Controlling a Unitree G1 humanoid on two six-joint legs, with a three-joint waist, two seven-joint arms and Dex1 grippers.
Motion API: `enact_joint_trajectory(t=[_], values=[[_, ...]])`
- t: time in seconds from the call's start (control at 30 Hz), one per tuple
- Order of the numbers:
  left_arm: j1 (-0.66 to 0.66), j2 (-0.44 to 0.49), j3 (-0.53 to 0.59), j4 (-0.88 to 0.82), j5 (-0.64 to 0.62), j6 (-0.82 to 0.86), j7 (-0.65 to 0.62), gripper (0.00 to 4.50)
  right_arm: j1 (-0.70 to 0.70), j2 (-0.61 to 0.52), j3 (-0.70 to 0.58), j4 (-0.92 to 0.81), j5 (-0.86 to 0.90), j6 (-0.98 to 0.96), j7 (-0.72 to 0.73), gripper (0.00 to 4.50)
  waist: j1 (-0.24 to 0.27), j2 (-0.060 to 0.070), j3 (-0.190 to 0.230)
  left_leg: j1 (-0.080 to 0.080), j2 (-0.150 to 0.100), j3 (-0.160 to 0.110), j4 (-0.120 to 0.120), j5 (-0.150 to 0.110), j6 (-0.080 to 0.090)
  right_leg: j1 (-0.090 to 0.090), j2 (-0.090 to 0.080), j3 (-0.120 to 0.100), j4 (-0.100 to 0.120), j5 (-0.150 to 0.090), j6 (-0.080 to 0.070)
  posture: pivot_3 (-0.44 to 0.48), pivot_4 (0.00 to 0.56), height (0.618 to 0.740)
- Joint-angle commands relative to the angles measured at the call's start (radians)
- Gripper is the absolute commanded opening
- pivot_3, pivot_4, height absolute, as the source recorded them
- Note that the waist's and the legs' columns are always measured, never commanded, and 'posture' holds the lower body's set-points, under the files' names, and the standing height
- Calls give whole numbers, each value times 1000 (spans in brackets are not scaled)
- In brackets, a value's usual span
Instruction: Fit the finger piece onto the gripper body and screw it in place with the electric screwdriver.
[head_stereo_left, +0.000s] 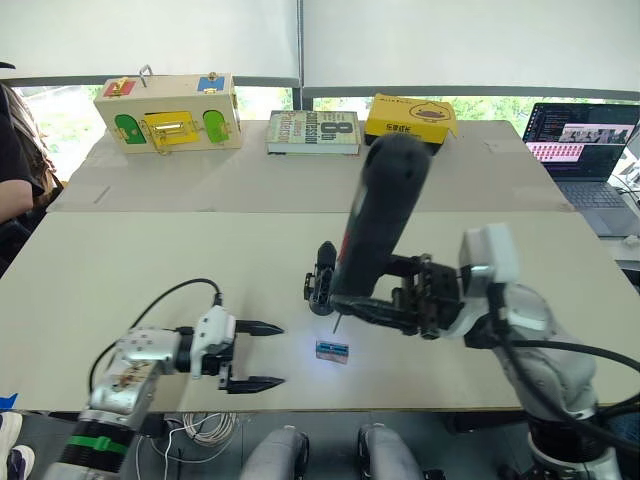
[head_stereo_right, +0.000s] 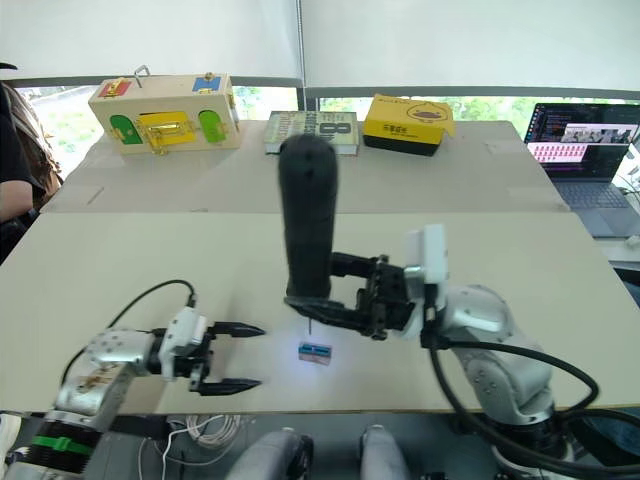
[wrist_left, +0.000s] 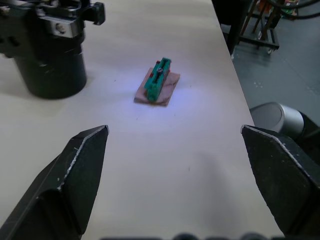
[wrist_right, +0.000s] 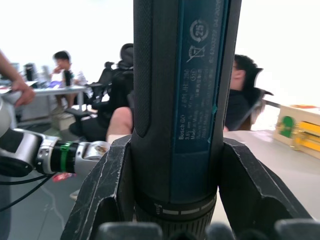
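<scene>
Nearest, the left gripper (head_stereo_left: 262, 355) hovers with its black fingers spread, the small green-and-tan rectangular block (head_stereo_left: 332, 351) lying ahead of it, while the right gripper (head_stereo_right: 318, 306) pinches the thick black cylindrical electric screwdriver (head_stereo_right: 308, 215) upright above the pale wooden table (head_stereo_left: 150, 260).

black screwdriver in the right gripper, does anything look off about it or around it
The thick black cylindrical electric screwdriver leans in the right gripper, its lit bit over bare tabletop beside the small green-and-tan rectangular block, not on it. The left gripper is open and holds nothing.
</scene>
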Motion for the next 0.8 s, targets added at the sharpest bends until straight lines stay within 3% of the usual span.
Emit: enact_joint_trajectory(t=[0.03,0.4,0.8], values=[[-35,-31,-38,-10,44,-18,55,4473,-22,26,22,16,-38,-88,38,1949,-1,0,0,0,0,0,0,0,0,0,1,0,0,0,0,0,150,740],[-68,-106,-143,34,123,-24,126,4473,-1,39,59,98,-106,-168,104,1949,-2,0,0,1,0,0,0,0,0,0,3,1,2,0,0,0,150,740],[-88,-113,-167,124,150,-86,127,4473,-7,50,67,143,-137,-177,111,1949,1,1,-1,5,-1,0,0,1,-1,3,2,1,2,0,0,0,150,740]])
